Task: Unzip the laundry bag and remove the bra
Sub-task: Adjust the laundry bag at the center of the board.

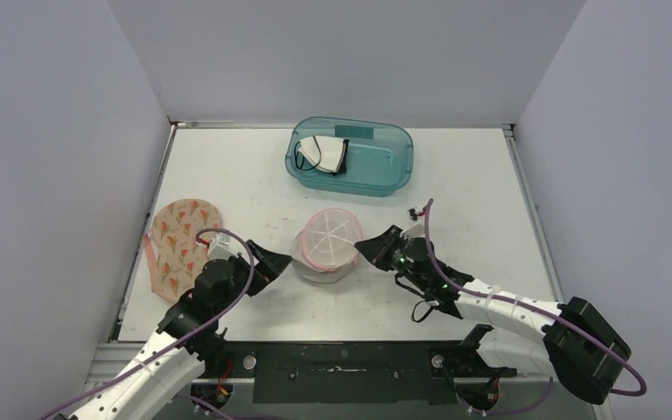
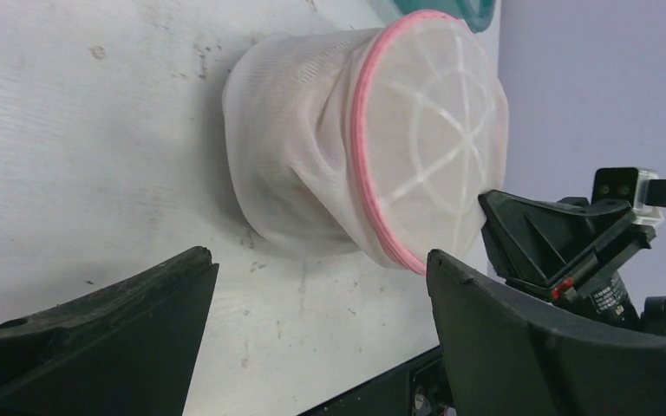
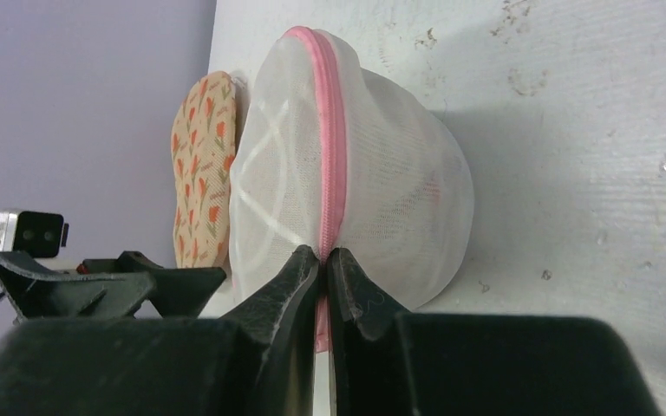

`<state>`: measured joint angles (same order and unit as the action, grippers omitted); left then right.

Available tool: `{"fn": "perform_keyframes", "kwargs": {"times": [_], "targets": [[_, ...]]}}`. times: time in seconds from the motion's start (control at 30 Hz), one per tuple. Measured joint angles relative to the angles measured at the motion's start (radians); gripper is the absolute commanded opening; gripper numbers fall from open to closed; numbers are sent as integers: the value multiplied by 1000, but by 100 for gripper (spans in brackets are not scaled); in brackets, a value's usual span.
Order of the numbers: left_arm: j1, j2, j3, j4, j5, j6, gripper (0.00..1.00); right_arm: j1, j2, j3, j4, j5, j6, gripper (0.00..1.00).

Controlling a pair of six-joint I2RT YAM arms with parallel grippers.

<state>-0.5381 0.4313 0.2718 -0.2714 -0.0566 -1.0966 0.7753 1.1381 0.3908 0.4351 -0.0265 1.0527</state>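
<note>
Round mesh laundry bag (image 1: pixel 326 245) in the middle of the desk (image 1: pixel 227 175), right claw (image 3: pixel 323 260) pinched shut on its pink zipper (image 3: pixel 334 156), left claw (image 1: pixel 273 262) wide apart just left of it, not touching; unbraced, the light bag may drag along instead of unzipping when pulled.

Teal plastic bin (image 1: pixel 385 182) far back on the white table (image 1: pixel 490 219), floral oven mitt (image 1: pixel 179 241) near its left edge

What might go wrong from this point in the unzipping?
1. The right jaws are pinched on the zipper, but the pull isn't visible; they may hold only tape and slip.
2. The left jaws stand open, off the laundry bag, so nothing anchors it; a tug may drag it.
</note>
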Motion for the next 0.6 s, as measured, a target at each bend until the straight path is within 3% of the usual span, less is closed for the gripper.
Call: {"fn": "perform_keyframes", "kwargs": {"times": [0.27,0.4,0.6], "targets": [[-275,13,-3,79,-230,-83,90,98,-217,-42,-106,269,153,5],[-419,159,15,153,-328,-101,90,126,-254,-43,-142,367,225,5],[-500,301,34,270,-401,-116,90,150,-257,-63,-165,456,298,5]]}}
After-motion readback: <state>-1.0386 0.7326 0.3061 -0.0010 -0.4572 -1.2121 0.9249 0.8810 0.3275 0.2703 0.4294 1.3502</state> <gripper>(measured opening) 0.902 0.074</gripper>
